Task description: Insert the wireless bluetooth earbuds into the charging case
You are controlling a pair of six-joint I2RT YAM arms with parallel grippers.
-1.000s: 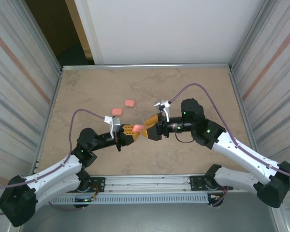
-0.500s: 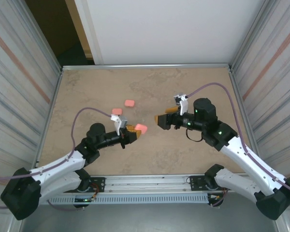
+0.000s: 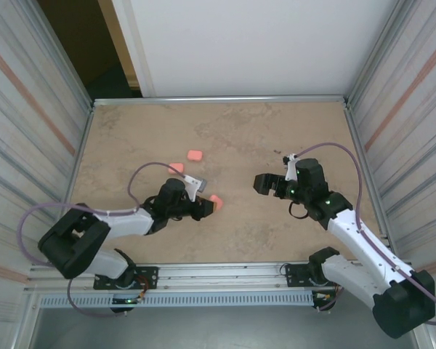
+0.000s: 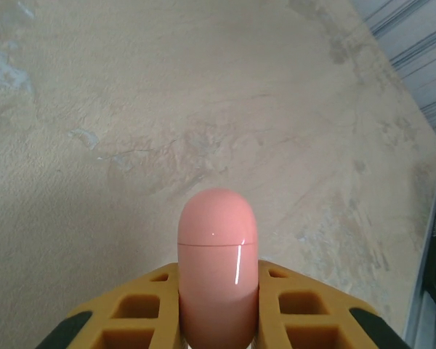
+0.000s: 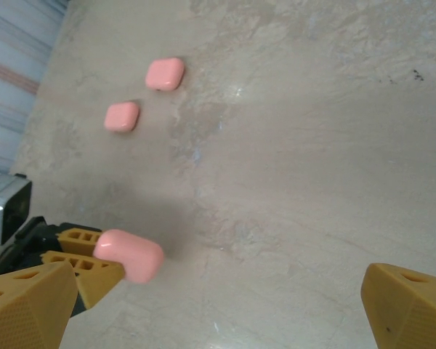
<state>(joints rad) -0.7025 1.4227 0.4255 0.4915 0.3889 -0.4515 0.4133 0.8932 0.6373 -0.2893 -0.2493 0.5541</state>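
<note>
The left gripper [image 3: 203, 207], low over the near middle of the table [image 3: 276, 240], clamps a closed pink charging case [image 4: 218, 254]. Right of it, the right gripper [image 3: 262, 183] hangs with jaws wide and empty. Farther left, a second pink case [image 3: 176, 168] and a third pink case [image 3: 195, 155] lie close together without touching.

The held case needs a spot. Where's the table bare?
Bare: the table's far right, beyond the right gripper, and the near middle between the arms. Crowded: left of centre, two loose cases by the left gripper and its case.

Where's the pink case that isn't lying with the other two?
The pink case is clamped in the left claw, near the middle of the table in the top view; the nearest loose case lies just beyond it, to its left.
</note>
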